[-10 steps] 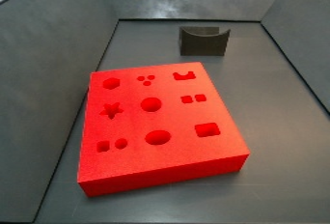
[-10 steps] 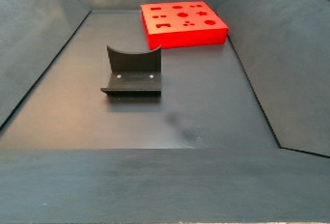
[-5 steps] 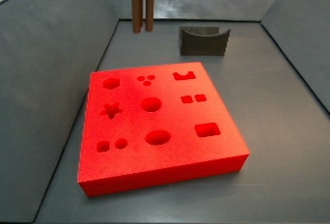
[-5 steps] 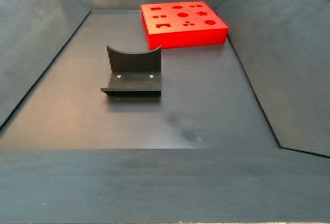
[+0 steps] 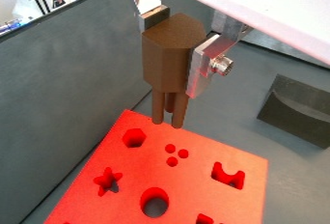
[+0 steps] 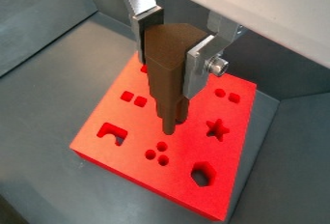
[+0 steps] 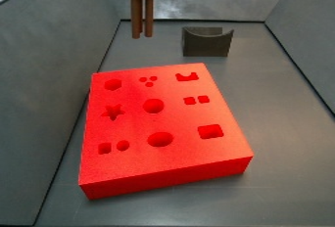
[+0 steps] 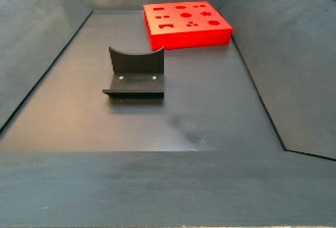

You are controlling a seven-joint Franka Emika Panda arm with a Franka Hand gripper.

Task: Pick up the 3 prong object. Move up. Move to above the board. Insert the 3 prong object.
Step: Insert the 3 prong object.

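My gripper is shut on the 3 prong object, a brown block held upright with its thin prongs pointing down. It also shows in a wrist view between the silver fingers. The prong tips hang in the air above the red board, over its far part near the three small dots. In a side view the object hangs from the top edge, beyond the far end of the board. The board also shows in a side view.
A dark grey U-shaped block stands on the grey floor behind the board; it also shows in a side view and a wrist view. Sloped grey walls enclose the floor on all sides.
In the side view the held object has come down into the frame: a second ago only its prong tips showed at the top edge, now the prongs and part of the block show.
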